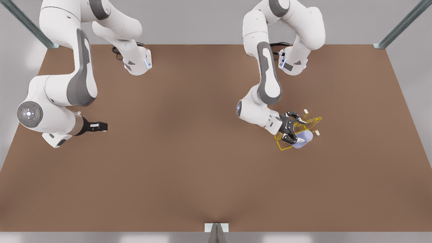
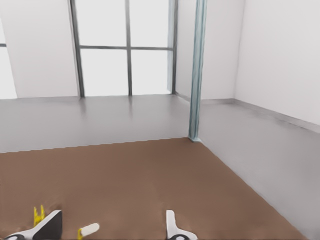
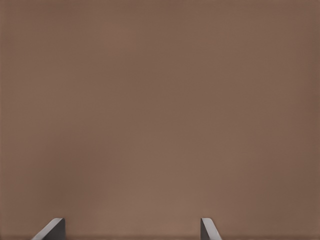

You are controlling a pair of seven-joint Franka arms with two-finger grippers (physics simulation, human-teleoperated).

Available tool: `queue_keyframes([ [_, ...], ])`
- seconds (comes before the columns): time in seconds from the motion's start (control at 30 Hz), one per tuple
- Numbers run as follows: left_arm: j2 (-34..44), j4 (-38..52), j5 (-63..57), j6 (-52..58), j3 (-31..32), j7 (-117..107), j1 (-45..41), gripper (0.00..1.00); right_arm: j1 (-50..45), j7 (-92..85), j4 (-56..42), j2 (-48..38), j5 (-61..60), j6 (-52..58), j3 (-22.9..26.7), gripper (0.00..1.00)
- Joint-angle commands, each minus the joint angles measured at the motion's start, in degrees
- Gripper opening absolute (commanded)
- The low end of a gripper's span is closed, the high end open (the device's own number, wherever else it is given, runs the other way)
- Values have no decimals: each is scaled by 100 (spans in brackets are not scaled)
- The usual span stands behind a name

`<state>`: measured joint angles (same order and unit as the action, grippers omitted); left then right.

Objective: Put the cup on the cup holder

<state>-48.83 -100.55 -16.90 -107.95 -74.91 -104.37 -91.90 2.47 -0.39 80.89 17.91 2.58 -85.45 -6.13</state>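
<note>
Resting tilted among the prongs of the cup holder (image 1: 298,130), the cup (image 1: 302,139) is lying just beside the left end effector (image 1: 293,127), whose fingers are standing apart around it, not clamping. The right end effector (image 1: 98,126) is waiting well apart, fingers apart over bare surface (image 1: 189,152); no writing is showing
</note>
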Motion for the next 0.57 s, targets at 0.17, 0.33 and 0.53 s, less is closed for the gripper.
queue_keyframes([
  [0.17,2914,2602,1770,4002,5280,11238,5794,100,0,30,-20,-7,6,-33,6,100],
  [0.33,3671,1546,1927,2891,7236,10331,7397,100,-9,21,-134,2,41,-33,6,100],
  [0.53,3433,2040,1945,3561,7245,10341,7415,100,-35,65,-170,-7,49,-15,-3,100],
])
